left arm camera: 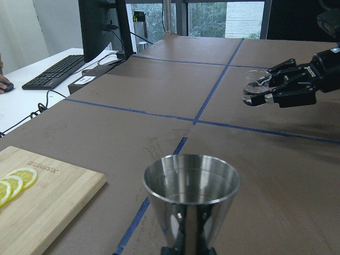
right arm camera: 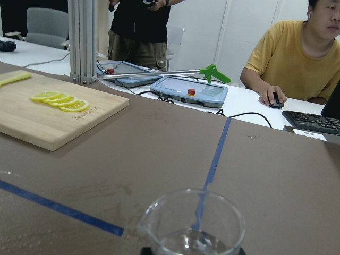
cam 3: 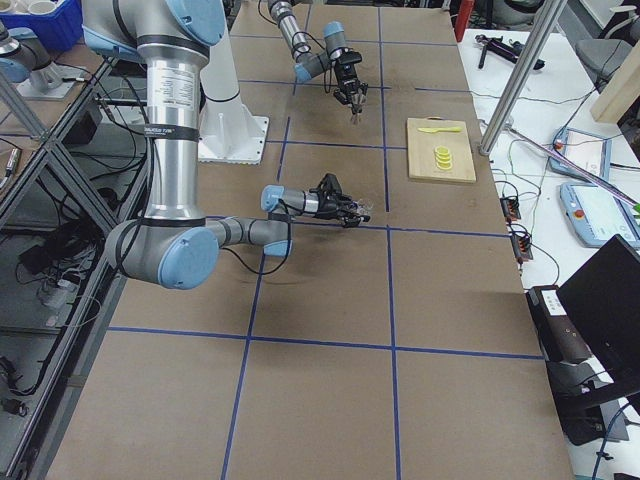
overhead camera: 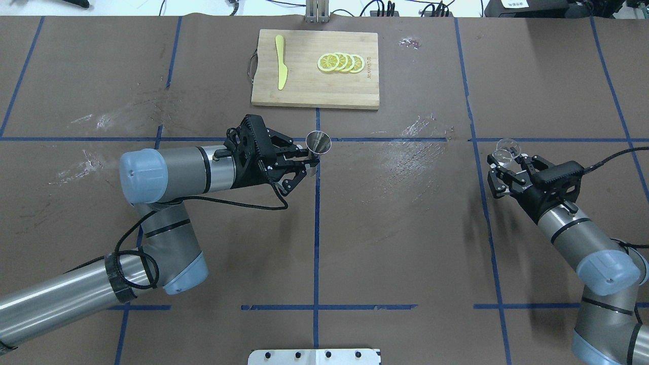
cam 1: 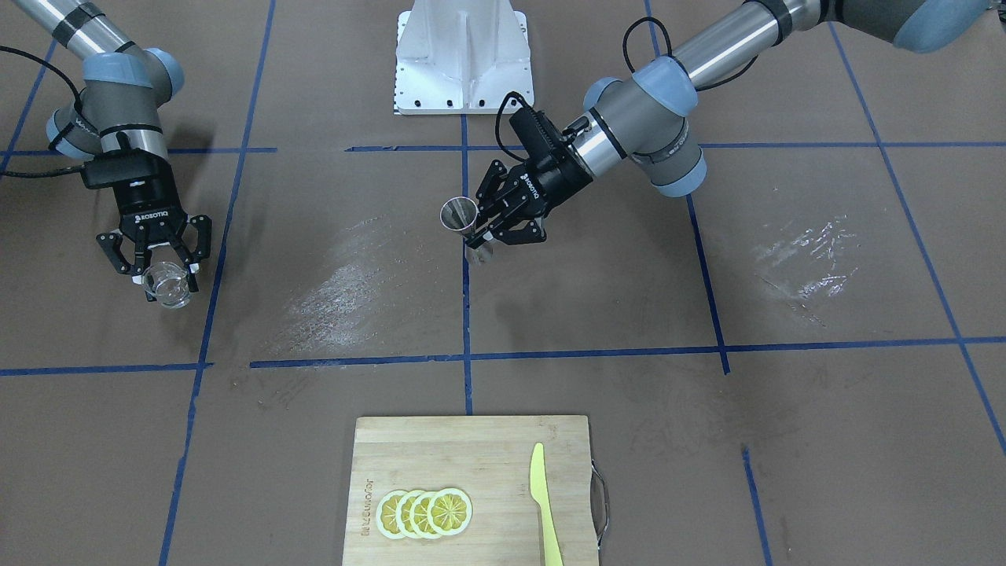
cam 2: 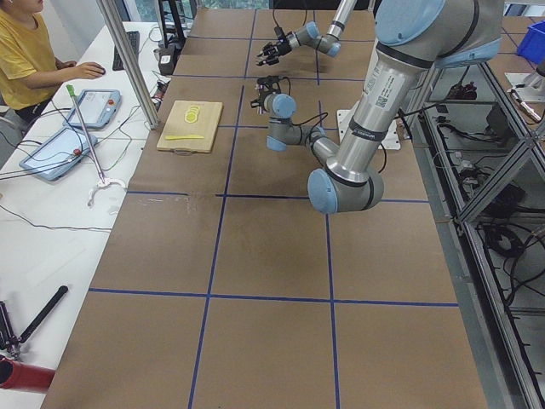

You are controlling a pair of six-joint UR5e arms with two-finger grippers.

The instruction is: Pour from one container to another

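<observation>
My left gripper (overhead camera: 310, 161) is shut on the narrow waist of the metal jigger (overhead camera: 318, 142), which stands upright with its open mouth up, near the table's middle line. The jigger (left arm camera: 191, 204) fills the bottom of the left wrist view; its bowl looks empty. Far off on the other side, my right gripper (overhead camera: 510, 161) is shut on the small clear cup (overhead camera: 507, 149), held upright. The front-facing view shows the same: the cup (cam 1: 167, 284) at the left, the jigger (cam 1: 458, 215) in the centre. The cup's rim (right arm camera: 194, 212) shows in the right wrist view.
A wooden cutting board (overhead camera: 314, 94) lies at the far edge, with lemon slices (overhead camera: 340, 63) and a yellow plastic knife (overhead camera: 280, 68) on it. Blue tape lines cross the brown table. The white robot base (cam 1: 464, 59) sits on my side. Operators sit beyond the far edge.
</observation>
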